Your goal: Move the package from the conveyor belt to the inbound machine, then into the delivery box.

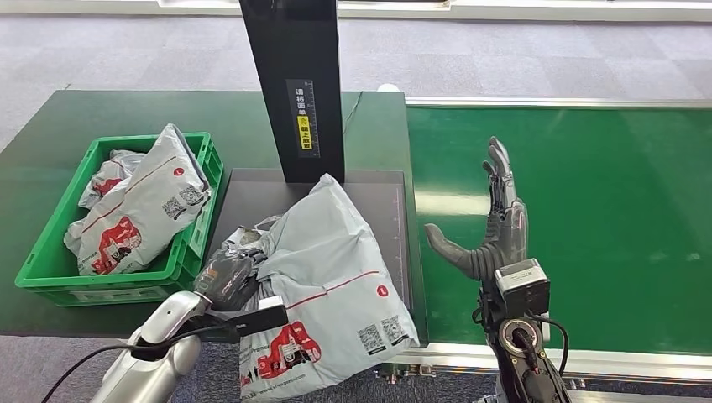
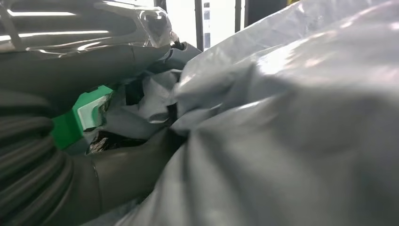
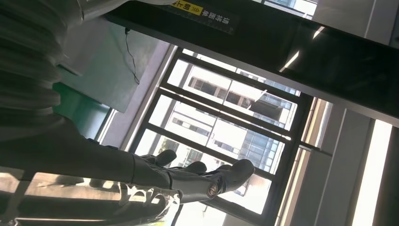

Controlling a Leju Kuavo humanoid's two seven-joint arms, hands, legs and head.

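A grey plastic mailer package (image 1: 332, 277) with red print and QR codes lies on the dark plate of the inbound machine (image 1: 393, 201), its near end hanging over the front edge. My left hand (image 1: 227, 275) grips the package's crumpled left edge; up close the grey film (image 2: 291, 122) bunches against my thumb and fingers (image 2: 127, 165). My right hand (image 1: 495, 227) stands open above the green conveyor belt (image 1: 604, 210), fingers straight and thumb pointing toward the package, holding nothing. The right wrist view shows the dark fingers (image 3: 202, 181) spread against windows.
A green delivery box (image 1: 189, 243) on the left of the table holds two or more similar grey packages (image 1: 138, 210). The machine's black post (image 1: 298, 84) rises behind the plate. The conveyor's metal rail (image 1: 588, 361) runs along the near edge.
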